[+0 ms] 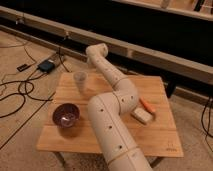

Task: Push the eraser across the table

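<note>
Jaws at the far end of the cream robot arm (107, 75), over the back of the light wooden plank desk (160, 140), near a clear plastic cup (80, 81); opening impossible to tell. Small flat black eraser nowhere visible, likely hidden behind the arm. Elbow bent mid-desk, forearm stretched away, jaws raised a little above the desk.

I see the table (155, 132) topped in matt light wooden planks. My gripper (90, 54), at the table's far edge, looks like smooth cream plastic, like the arm (112, 125). The purple bowl (66, 116) looks glossy.
</note>
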### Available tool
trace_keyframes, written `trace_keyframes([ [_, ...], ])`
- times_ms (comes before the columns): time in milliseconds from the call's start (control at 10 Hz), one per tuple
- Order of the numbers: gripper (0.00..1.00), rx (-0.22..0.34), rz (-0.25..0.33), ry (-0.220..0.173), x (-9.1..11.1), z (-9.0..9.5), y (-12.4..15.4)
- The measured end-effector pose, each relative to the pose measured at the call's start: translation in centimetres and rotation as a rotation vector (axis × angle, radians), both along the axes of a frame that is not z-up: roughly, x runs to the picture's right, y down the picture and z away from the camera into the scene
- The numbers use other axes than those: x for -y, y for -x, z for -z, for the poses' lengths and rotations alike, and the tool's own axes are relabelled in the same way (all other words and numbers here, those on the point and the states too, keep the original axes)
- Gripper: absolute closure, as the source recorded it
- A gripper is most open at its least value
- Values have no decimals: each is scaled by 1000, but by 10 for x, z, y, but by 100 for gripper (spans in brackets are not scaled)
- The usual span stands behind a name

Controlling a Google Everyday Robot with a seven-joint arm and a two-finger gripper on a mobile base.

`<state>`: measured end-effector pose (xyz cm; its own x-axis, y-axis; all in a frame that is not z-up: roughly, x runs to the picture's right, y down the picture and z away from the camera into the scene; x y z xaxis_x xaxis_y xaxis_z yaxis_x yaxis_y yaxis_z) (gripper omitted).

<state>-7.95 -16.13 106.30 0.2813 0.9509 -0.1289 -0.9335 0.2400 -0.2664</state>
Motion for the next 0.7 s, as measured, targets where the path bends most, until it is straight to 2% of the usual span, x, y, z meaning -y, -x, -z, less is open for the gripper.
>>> trace_keyframes([
  [200, 90, -22, 9, -19, 9, 4, -14],
  [400, 88, -28, 5, -20, 10, 4, -19],
  [700, 61, -25, 6, -20, 10, 4, -16],
])
